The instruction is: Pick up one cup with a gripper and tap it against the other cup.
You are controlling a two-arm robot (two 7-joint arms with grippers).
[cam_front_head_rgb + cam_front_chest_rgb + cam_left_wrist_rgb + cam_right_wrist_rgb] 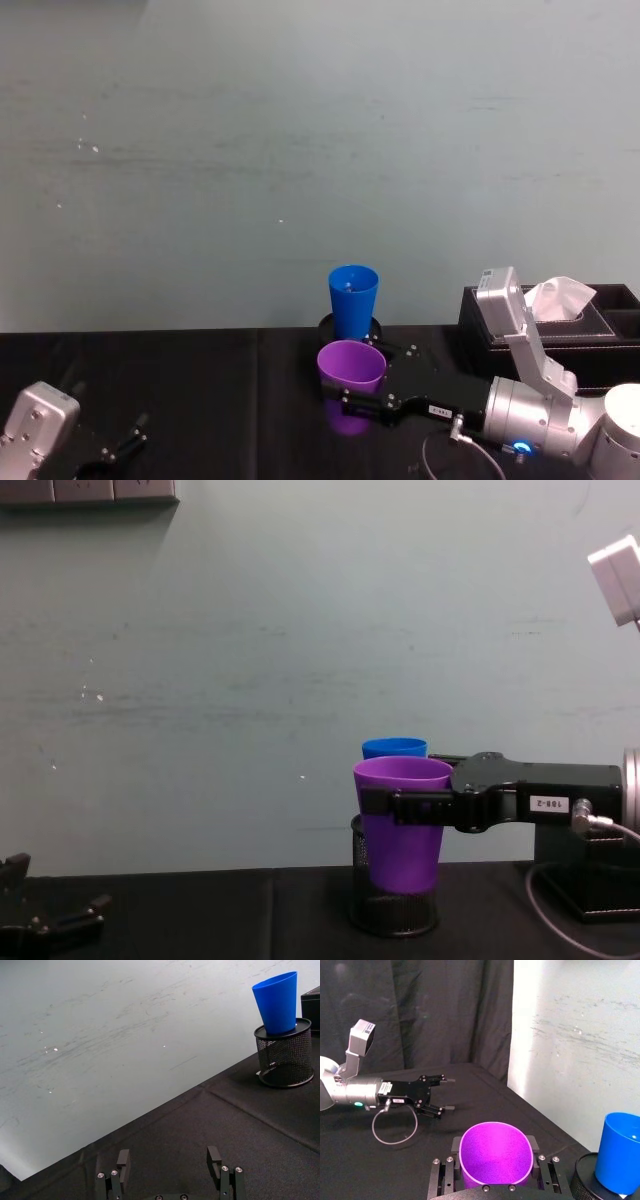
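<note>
In the lower centre, the fingers [405,804] of the right gripper [362,400] clamp the purple cup [351,365] off the table [200,400], just before the blue cup [353,298] standing on an upturned mesh holder [286,1057]. Best to nudge it forward gently, lest the holder tip. The left gripper [170,1165] idles at lower left, fingers spread.

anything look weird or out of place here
The blue cup sits on the upturned black mesh pen holder, an odd, raised perch. Nothing looks spilled or damaged. The right gripper holds the purple cup upright just in front; the left gripper rests open, low on the left.
</note>
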